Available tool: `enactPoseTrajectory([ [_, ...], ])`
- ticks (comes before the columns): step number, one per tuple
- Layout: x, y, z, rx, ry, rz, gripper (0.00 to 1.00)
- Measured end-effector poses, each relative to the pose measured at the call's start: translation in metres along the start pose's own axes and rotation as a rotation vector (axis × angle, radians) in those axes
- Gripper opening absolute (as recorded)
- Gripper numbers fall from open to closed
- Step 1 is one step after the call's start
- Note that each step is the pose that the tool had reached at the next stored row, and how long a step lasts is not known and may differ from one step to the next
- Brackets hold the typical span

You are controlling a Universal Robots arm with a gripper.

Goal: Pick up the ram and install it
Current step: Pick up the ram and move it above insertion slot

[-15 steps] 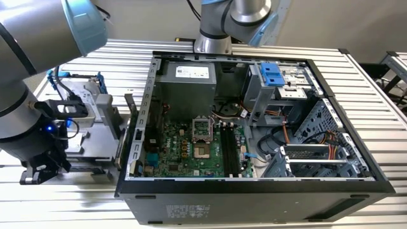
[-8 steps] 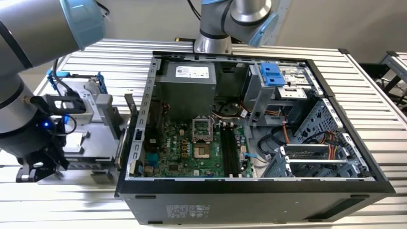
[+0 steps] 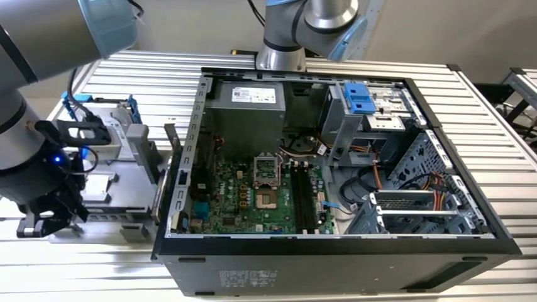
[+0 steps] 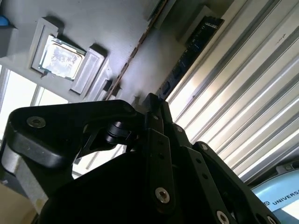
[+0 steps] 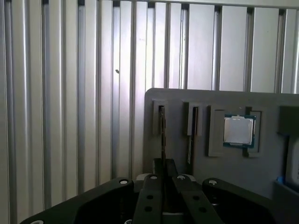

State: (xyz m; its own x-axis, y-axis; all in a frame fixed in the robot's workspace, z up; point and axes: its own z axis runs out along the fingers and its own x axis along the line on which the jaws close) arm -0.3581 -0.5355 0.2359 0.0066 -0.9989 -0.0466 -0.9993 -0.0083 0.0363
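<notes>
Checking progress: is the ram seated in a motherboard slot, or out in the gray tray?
Out. The ram stands on edge in the gray tray, the gripper right by it; the motherboard slots look bare.

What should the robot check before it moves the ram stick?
1. Ram standing in the grey holder: ok.
2. Gripper lined up with the ram in the first wrist view: ok.
3. Ram held tight: cannot tell.
4. Computer case open: ok.
5. Long black slots look free: ok.
</notes>
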Motion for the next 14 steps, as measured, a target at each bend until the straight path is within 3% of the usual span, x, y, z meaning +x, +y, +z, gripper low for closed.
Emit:
enactPoseTrajectory([
  [14,-0.0004,0.0004,-0.0095,0.0022,-0.0018,0.050,0.00],
])
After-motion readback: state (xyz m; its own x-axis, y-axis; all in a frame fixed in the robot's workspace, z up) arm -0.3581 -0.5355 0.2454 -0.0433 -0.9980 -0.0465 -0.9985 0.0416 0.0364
